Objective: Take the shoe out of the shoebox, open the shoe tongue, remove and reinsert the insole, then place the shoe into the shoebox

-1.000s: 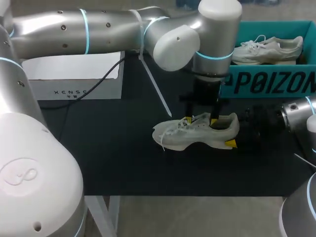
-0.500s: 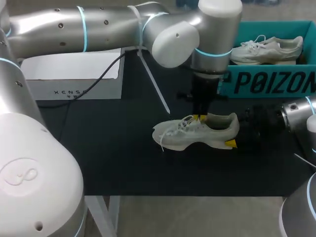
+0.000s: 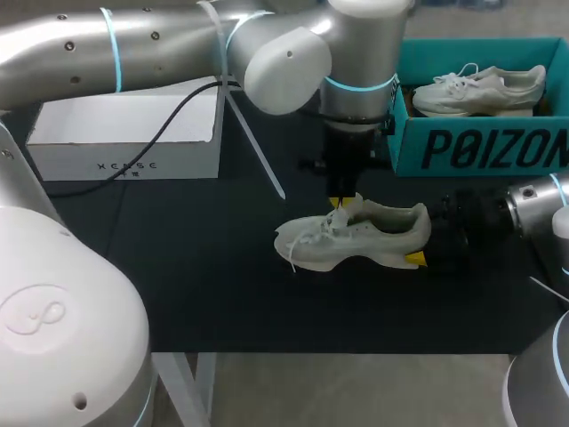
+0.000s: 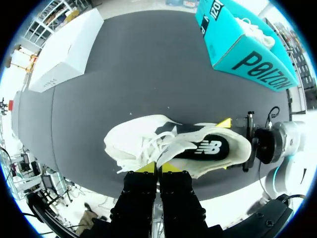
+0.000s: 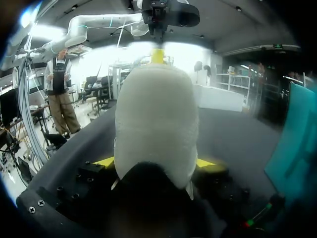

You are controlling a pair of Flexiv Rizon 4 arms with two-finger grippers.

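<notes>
step: opening the tongue. shoe (image 3: 360,238) is already out of the shoebox (image 3: 480,147), lying on the black table (image 3: 196,267) just in front of the box, toe toward the left arm's side, heel toward the right arm. insole (image 4: 205,148) sits inside, visible through the collar in the left wrist view, so removal is not yet done.

left gripper (image 3: 340,205): fingers pressed nearly together, pinching the upper edge of the tongue (image 4: 171,145) by the laces. arm comes in from the left, reaches past the middle, wrist pointing straight down over the shoe's throat.

right gripper (image 3: 420,238): clamped on the heel from both sides, yellow tips on either flank in the right wrist view. arm is low and horizontal, coming in from the right and bracing the shoe.

next move, my read: lift and fold the tongue toward the toe so the opening widens, with the right side holding the heel down so the shoe doesn't lift. after that, something has to reach in for the insole. risk: thin tongue edge slipping out of the pinch, or laces snagging.

a second shoe (image 3: 480,89) lies in the shoebox. white box (image 3: 124,133) stands well apart, on the left arm's side.
</notes>
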